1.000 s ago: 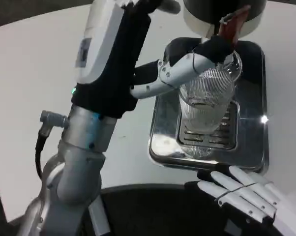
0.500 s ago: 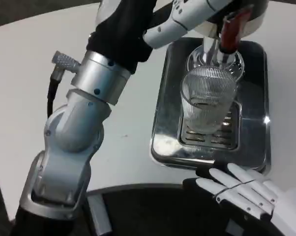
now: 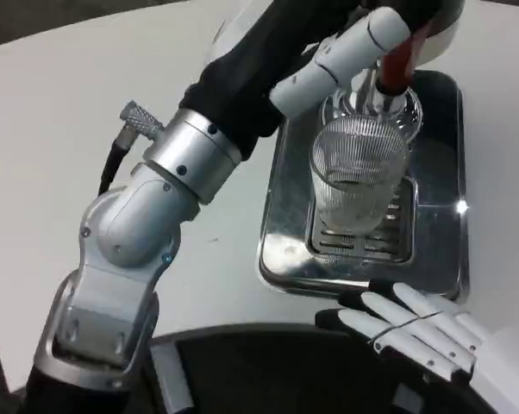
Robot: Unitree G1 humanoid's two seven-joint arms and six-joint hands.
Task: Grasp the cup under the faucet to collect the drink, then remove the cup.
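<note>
The cup [image 3: 359, 177], clear and ribbed, stands upright on the slotted grate [image 3: 363, 237] of a shiny tray [image 3: 285, 233], directly below the faucet [image 3: 389, 86]. No finger touches it. The left hand [image 3: 328, 60] is raised above and behind the cup, at the dispenser [image 3: 432, 21]; one white finger [image 3: 346, 53] stretches toward the red lever [image 3: 397, 56] over the faucet, but whether it presses the lever is unclear. Its other fingers are hidden behind the dark wrist and cut off by the top edge, so I cannot tell how they lie. The right hand [image 3: 415, 332] hovers well above the table's [image 3: 53, 129] near edge, just in front of the tray, well apart from the cup, fingers straight, slightly apart and holding nothing. Any liquid in the cup is hard to make out.
</note>
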